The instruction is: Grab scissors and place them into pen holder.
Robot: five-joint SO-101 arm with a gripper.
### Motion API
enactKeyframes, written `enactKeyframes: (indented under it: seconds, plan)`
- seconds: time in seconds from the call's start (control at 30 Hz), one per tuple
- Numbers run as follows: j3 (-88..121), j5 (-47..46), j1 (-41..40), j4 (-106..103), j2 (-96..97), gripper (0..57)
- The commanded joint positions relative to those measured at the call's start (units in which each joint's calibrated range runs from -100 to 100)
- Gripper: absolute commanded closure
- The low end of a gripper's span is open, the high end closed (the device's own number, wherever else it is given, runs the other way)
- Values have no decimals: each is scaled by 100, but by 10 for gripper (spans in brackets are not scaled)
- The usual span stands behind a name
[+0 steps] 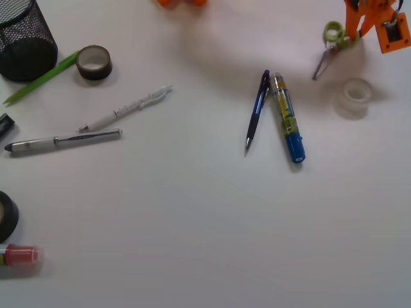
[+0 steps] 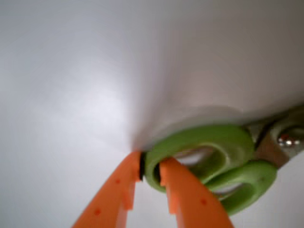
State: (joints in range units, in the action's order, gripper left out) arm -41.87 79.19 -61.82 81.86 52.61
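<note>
A: While the gripper (image 2: pixel 151 176) pinches the rim of one green handle loop, we're plainly in the grab step of this job. Look at the wrist view: one orange finger (image 2: pixel 111 202) outside the loop, the other threaded through its opening, the plastic squeezed between them.

B: And the scissors (image 1: pixel 329 45) are up in the far right corner of the front view, handles tucked against the orange gripper, blades pointing down and to the left. Whether the tips are touching the white table (image 1: pixel 205 224) or lifted off it, I can't tell from here.

A: So where does it need to go next?

B: A long haul, I'd say. The pen holder (image 1: pixel 24 40), that black mesh cup, sits at the far left edge, well apart from the scissors. The move would call for a lift, then a carry across the whole table.

A: Over the dark blue pen (image 1: pixel 257 110) and the blue and yellow marker (image 1: pixel 288 120) in the middle.

B: Right, and the brown tape roll (image 1: pixel 94 62) and green pen (image 1: pixel 42 79) lie just beside the cup. My worry: held by one loop only, the scissors could swing or pivot, so the blades want to point down before release.
</note>
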Motion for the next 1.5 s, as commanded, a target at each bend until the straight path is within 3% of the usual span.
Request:
enactKeyframes:
  seconds: [0.0, 0.4, 0.63, 0.93, 1.1, 1.33, 1.47]
  plan:
    - [-88, -298, 219, -180, 183, 572]
    - [-233, -562, 234, 21, 55, 572]
    - [-659, 49, -184, 1762, -1050, 572]
    - [102, 78, -282, 1753, -2597, 572]
    - [-88, -855, 556, 1307, -3039, 571]
    - [-695, -3824, 2597, -2123, -3200, 572]
    - [-976, -4801, 3517, -1948, -3583, 572]
